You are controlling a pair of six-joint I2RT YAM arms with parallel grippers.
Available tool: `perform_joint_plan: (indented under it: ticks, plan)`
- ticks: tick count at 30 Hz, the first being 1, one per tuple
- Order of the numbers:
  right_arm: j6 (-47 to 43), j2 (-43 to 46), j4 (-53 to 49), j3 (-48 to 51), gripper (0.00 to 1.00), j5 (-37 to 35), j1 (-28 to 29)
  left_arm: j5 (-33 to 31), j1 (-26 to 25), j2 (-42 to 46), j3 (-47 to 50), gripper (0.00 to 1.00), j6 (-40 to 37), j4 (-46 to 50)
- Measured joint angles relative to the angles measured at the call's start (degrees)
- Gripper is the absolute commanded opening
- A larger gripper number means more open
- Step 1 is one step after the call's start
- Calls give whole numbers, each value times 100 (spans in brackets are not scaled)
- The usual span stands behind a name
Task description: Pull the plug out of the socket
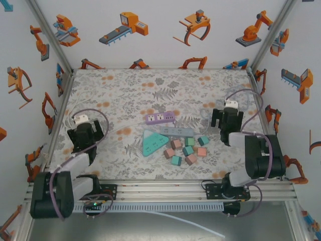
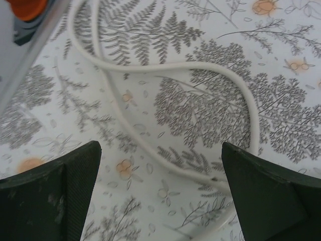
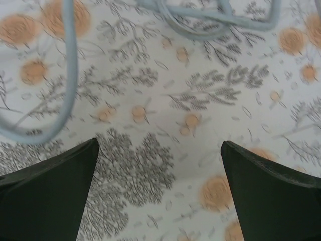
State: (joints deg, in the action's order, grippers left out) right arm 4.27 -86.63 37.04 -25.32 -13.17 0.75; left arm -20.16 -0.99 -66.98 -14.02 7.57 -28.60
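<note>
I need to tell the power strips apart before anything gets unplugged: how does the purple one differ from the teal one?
Colour: one is purple, the other teal. Shape: the purple power strip is a narrow straight bar; the teal power strip is a broad triangle. Position: the purple one lies farther from the arm bases, the teal one nearer. Both lie flat on the floral table cover, near its middle.

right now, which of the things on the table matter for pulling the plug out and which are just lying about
Job:
purple power strip
grey power strip
teal triangular power strip
(which one holds the plug I cannot tell)

Lying about:
pink and teal blocks
white cable
grey-blue cable
</note>
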Motion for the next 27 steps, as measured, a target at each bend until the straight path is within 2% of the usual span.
perform_joint_plan:
  ticks: [4, 5, 7, 10, 27]
  plan:
    - [35, -133, 1001, 645, 97, 380, -240, 793, 254, -817, -424, 97, 2, -658]
    - [17, -142, 1067, 667, 95, 479, -240, 927, 289, -997, -474, 97, 2, -896]
    - [24, -155, 1193, 640, 99, 581, -232, 1228, 323, -1499, -551, 97, -35, -1451]
    - [48, -155, 1285, 599, 99, 505, -229, 1475, 203, -2120, -719, 97, -221, -1655]
    - [33, -155, 1261, 481, 99, 761, -227, 1617, -7, -2159, -841, 97, -444, -1808]
